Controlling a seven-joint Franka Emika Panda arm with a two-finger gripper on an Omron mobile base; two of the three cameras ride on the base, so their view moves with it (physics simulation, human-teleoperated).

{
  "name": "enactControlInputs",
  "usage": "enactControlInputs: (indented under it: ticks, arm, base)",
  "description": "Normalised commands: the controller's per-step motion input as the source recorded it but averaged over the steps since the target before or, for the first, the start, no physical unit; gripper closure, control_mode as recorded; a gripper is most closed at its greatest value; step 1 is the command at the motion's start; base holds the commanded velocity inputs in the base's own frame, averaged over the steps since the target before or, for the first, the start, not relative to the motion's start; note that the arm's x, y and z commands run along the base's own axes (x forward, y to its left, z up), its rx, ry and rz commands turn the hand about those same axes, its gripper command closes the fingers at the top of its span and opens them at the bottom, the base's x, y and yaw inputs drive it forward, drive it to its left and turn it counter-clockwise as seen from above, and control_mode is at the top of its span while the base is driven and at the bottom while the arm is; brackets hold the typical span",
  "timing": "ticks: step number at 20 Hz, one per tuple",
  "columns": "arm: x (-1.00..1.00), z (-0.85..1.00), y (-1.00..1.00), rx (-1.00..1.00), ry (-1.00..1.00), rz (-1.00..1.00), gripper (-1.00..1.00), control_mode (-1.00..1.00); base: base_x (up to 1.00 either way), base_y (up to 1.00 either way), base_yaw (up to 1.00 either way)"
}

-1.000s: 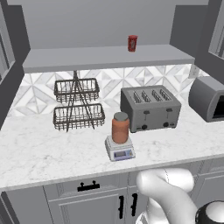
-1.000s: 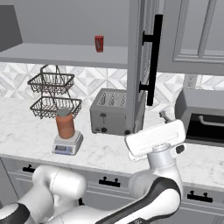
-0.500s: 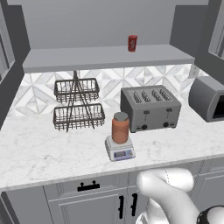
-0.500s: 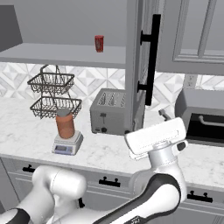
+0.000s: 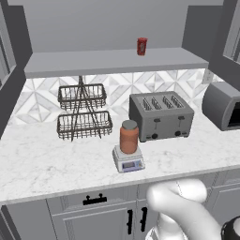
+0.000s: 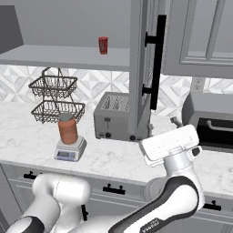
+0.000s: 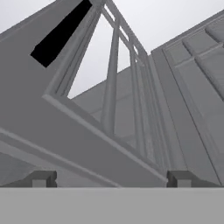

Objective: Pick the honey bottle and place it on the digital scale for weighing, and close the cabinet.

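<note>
Little has shifted since a second ago: in the right base view my wrist block has crept slightly right, away from the open door edge, and everything on the worktop (image 5: 42,164) sits as it did.

Honey bottle (image 5: 129,137) stands upright on the digital scale (image 5: 128,159), grey lid on top, centred on the plate; I see the same from the other side, honey bottle (image 6: 68,129) on digital scale (image 6: 69,149). Scale sits near the worktop's front edge, blue display facing out.

Just behind and right of it in the left base view: four-slot toaster (image 5: 161,115). To the left, a two-tier wire basket (image 5: 83,111), apart from the scale. Red can (image 5: 141,46) on the shelf (image 5: 93,62) above. Dark grey microwave (image 5: 225,106) at far right.

Cabinet (image 6: 144,68) door is swung out, edge-on to the right base camera, black bar handle (image 6: 157,61) facing right. Its lower corner hangs in front of the toaster in that view.

End effector (image 7: 111,178): fingertips (image 7: 41,178) spread wide at the bottom of the hand view, nothing between them. Hand camera looks up along the glazed door frame (image 7: 109,100) at close range. I cannot tell whether the tips touch the door. In the right base view the wrist (image 6: 170,145) sits just right of and below the door's bottom edge.
</note>
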Motion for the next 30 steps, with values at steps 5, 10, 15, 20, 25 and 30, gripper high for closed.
enactControlInputs:
  ticks: [5, 10, 15, 20, 25, 30]
  arm:
    - [0.34, -0.09, -0.72, 0.05, 0.14, 0.12, -1.0, -1.0]
    - [0.0, 0.97, 0.19, -0.03, 0.0, 0.01, -1.0, -1.0]
    - [0.27, 0.35, 0.94, -0.2, 0.01, 0.0, -1.0, -1.0]
    - [0.4, 0.03, 1.0, -0.35, 0.02, 0.0, -1.0, -1.0]
    - [0.36, 0.6, 1.0, -0.29, -0.06, 0.0, -1.0, -1.0]
    - [0.89, 0.14, 1.0, -0.21, -0.01, -0.05, -1.0, -1.0]
  base:
    - [0.0, 0.0, 0.0]
    - [0.0, 0.0, 0.0]
    - [0.0, 0.0, 0.0]
    - [0.0, 0.0, 0.0]
    - [0.0, 0.0, 0.0]
    - [0.0, 0.0, 0.0]
